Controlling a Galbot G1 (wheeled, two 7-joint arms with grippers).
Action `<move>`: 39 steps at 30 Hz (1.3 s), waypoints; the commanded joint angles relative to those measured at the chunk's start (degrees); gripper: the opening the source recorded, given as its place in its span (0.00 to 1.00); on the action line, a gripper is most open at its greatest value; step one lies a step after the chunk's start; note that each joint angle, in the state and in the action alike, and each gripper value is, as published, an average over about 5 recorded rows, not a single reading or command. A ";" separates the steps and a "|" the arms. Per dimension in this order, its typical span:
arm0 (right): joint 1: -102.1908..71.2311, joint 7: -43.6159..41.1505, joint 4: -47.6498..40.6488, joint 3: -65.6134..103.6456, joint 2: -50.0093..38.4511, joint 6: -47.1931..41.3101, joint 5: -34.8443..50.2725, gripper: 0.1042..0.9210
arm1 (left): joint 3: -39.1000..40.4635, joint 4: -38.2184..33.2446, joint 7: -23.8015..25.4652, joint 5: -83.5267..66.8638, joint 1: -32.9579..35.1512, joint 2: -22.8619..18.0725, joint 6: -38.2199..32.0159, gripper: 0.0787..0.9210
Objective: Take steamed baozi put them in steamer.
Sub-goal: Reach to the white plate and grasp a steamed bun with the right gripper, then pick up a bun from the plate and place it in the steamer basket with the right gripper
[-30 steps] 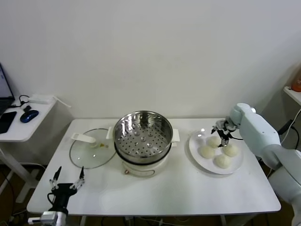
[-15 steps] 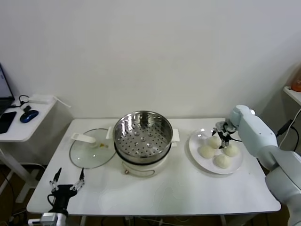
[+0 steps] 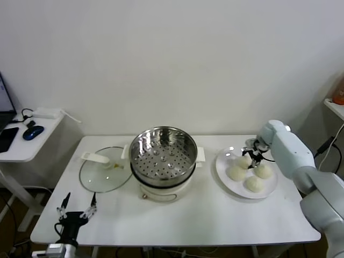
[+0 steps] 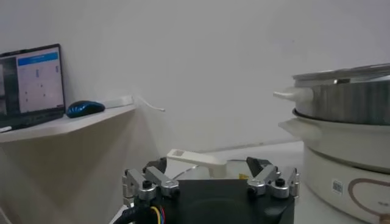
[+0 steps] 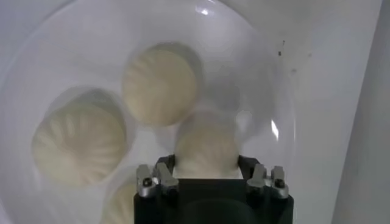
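Observation:
Several cream-white steamed baozi lie on a round white plate (image 3: 221, 162) at the right of the table. My right gripper (image 3: 252, 156) is down on the rear baozi (image 5: 206, 145), with a finger on each side of it, just starting to close. Other baozi (image 3: 235, 173) (image 3: 263, 171) (image 3: 253, 184) rest beside it. The steamer (image 3: 163, 156), a shiny steel pot with a perforated tray, stands at the table's middle with nothing in it. My left gripper (image 3: 77, 207) is parked open near the front left corner.
The glass lid (image 3: 105, 174) with a white handle (image 4: 198, 159) lies flat to the left of the steamer. A small side table (image 3: 24, 142) at far left holds a mouse and a phone. A shelf edge (image 3: 334, 105) juts in at far right.
The right gripper's fingers have started to close on the rear baozi on the plate. The arm shifted only slightly. The left arm has not moved.

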 commanded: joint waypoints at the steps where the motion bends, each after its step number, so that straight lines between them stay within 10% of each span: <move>1: -0.06 -0.08 0.00 0.46 0.14 0.01 -0.41 0.71 | -0.08 -0.01 0.00 -0.06 0.06 -0.01 0.02 0.88; 18: 4.44 -3.66 13.43 -8.41 -6.40 2.58 7.71 0.69 | -0.72 -0.12 -0.06 -0.13 0.35 -0.46 -0.10 0.88; 39: 29.03 -5.29 55.95 -38.28 -14.34 3.85 25.65 0.69 | -0.36 -1.13 0.01 0.37 0.61 -1.25 0.25 0.88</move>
